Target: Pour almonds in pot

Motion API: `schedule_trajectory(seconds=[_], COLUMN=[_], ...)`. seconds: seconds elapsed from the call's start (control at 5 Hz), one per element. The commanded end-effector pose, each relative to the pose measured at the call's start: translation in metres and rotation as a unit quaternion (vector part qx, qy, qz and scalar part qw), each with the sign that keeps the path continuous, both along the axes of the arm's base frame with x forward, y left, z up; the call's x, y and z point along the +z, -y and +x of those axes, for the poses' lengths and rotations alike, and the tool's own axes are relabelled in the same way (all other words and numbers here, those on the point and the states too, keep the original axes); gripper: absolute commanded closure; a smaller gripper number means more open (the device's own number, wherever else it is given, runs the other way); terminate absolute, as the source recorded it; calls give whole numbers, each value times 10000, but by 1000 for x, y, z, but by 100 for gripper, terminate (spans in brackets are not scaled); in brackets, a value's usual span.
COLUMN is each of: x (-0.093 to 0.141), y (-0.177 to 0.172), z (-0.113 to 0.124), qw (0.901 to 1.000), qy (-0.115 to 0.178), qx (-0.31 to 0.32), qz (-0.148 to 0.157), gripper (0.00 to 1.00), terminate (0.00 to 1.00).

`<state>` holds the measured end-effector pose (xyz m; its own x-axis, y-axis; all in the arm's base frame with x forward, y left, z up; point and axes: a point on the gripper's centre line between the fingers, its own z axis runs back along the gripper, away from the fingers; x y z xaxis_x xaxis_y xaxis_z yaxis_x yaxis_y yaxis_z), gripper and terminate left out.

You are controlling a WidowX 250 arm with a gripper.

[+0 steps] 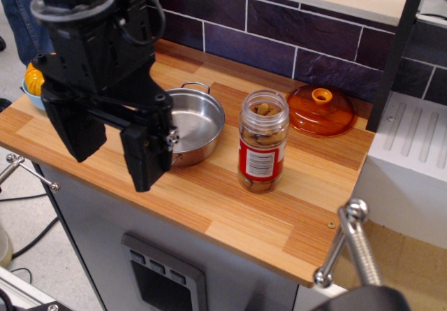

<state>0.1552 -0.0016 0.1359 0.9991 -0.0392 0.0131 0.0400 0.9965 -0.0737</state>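
Gripper [115, 150] gapes wide, empty, left of the almonds [263, 140]. Your risk: a careless grab topples the open jar beside the pot [199, 119].

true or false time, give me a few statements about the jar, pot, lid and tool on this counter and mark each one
1. The jar of almonds stands upright on the counter. True.
2. The tool is clamped around the jar. False: the tool is open, holds nothing and is left of the jar, in front of the pot.
3. The pot already holds almonds. False: what shows of its inside is bare metal.
4. The orange lid lies on the counter to the right of the jar, further back. True.
5. The lid covers the pot. False: the pot is uncovered, and the lid rests apart from it.
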Motion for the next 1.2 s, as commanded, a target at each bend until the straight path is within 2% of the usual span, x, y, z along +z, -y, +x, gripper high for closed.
schedule_trajectory(seconds=[0.0,0.2,0.4,0.6,0.8,1.0], x=[0,14,12,4,-6,-23], y=[0,27,56,82,111,133], z=[0,17,35,47,69,80], qw=[10000,9988,9877,9648,9021,8420], qy=[0,208,-3,-320,-1262,-1667], qx=[0,-366,-1418,-2282,-3604,-4572], qz=[0,231,653,1264,2011,2328], gripper=[0,0,0,0,0,0], terminate=[0,0,0,0,0,0])
